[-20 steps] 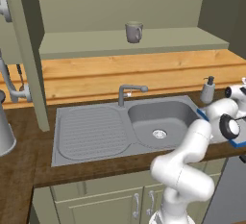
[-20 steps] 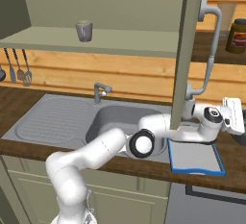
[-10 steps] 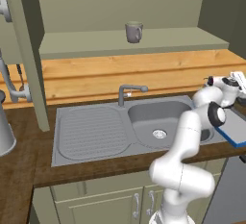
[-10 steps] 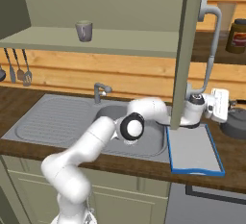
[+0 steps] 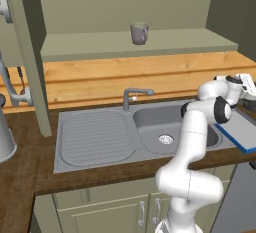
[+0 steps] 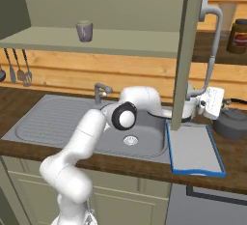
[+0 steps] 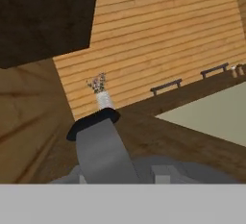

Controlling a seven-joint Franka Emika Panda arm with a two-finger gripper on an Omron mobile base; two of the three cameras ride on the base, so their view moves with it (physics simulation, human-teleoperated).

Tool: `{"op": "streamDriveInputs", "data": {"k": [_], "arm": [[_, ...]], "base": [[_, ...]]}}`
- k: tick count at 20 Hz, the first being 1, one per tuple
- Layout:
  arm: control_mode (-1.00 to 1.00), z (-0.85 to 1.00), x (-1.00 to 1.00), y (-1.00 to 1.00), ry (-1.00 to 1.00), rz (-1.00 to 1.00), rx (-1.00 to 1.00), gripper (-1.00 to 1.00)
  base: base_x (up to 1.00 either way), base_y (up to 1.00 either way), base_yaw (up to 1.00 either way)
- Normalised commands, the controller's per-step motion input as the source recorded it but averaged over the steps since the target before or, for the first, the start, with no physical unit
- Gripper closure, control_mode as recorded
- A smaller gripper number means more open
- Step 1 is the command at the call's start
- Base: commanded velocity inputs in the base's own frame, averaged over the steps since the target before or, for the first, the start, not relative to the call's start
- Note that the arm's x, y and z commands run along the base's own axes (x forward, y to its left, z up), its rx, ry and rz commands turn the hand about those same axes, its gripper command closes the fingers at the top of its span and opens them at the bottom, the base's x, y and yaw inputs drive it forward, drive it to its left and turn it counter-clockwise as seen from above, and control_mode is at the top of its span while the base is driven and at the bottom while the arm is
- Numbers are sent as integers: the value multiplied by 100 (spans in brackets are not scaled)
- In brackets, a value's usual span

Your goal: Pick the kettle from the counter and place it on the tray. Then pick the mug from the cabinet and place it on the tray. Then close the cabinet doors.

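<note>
We're on step one: the kettle (image 6: 233, 120) is at the worktop (image 6: 236, 157) just right of the blue-rimmed tray (image 6: 193, 147). Our end effector (image 6: 212, 104) is right at its handle; can't tell if it's gripping. Still to come: shift left onto the tray. The mug (image 6: 84, 31) waits in the cabinet.

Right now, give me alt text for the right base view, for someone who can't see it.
A white robot arm reaches right across the steel sink, its gripper right at the handle of the dark kettle by the wooden counter; whether it's gripping can't be made out. A bare blue-rimmed tray lies between sink and kettle, and a grey mug stands on the open cabinet's shelf.
</note>
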Motion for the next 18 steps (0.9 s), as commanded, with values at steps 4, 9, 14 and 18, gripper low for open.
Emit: {"op": "streamDriveInputs", "data": {"k": [4,9,14,18], "arm": [[-100,-1,-33,44,-14,0,0,100],[-100,0,-46,46,-12,0,-3,100],[-100,-18,-58,37,-8,1,-6,100],[-100,-38,-29,58,-15,4,-15,100]], "base": [[0,0,0],[0,0,0],[0,0,0],[0,0,0]]}}
